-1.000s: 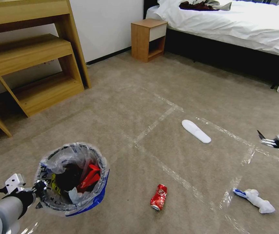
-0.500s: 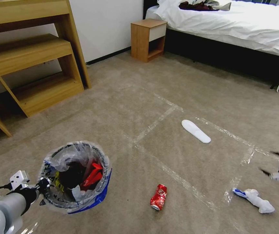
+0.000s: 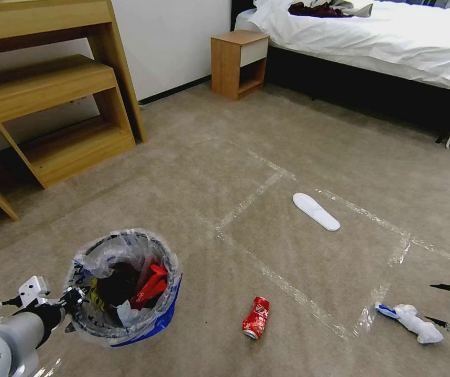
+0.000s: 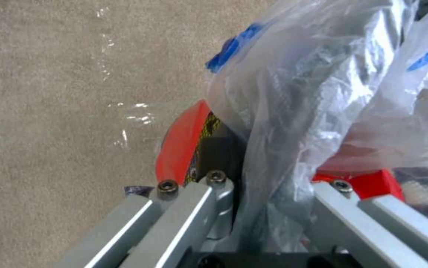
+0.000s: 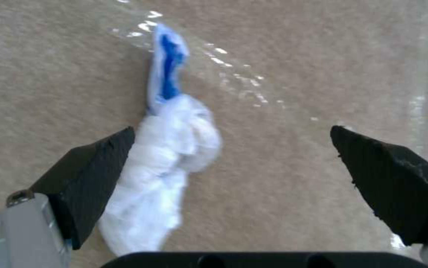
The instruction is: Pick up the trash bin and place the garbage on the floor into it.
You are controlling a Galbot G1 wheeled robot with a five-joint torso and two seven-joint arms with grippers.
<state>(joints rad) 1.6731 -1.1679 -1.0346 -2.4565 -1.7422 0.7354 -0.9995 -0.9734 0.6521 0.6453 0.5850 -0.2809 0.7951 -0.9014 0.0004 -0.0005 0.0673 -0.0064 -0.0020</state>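
Note:
The trash bin (image 3: 166,310), red and blue with a crinkled clear bag over its rim, hangs at the lower left with red litter inside. My left gripper (image 3: 71,302) is shut on its near rim; the left wrist view shows the bin (image 4: 179,149) and its bag clamped in that gripper (image 4: 278,186). On the floor (image 3: 287,141) lie a crushed red can (image 3: 256,318), a white insole (image 3: 316,211) and a crumpled white paper (image 3: 414,322) with a blue end. My right gripper (image 3: 430,302) is open just right of the paper. In the right wrist view the paper (image 5: 169,160) lies beside one finger of the gripper (image 5: 231,136).
A wooden desk with shelves (image 3: 52,94) stands at the far left. A small wooden nightstand (image 3: 238,63) and a bed with white sheets (image 3: 366,42) line the back. Clear tape strips (image 3: 251,196) cross the carpet.
My right gripper has come down and nearer, from beside the far tape strip to just by the crumpled paper. The left gripper and bin have shifted slightly right.

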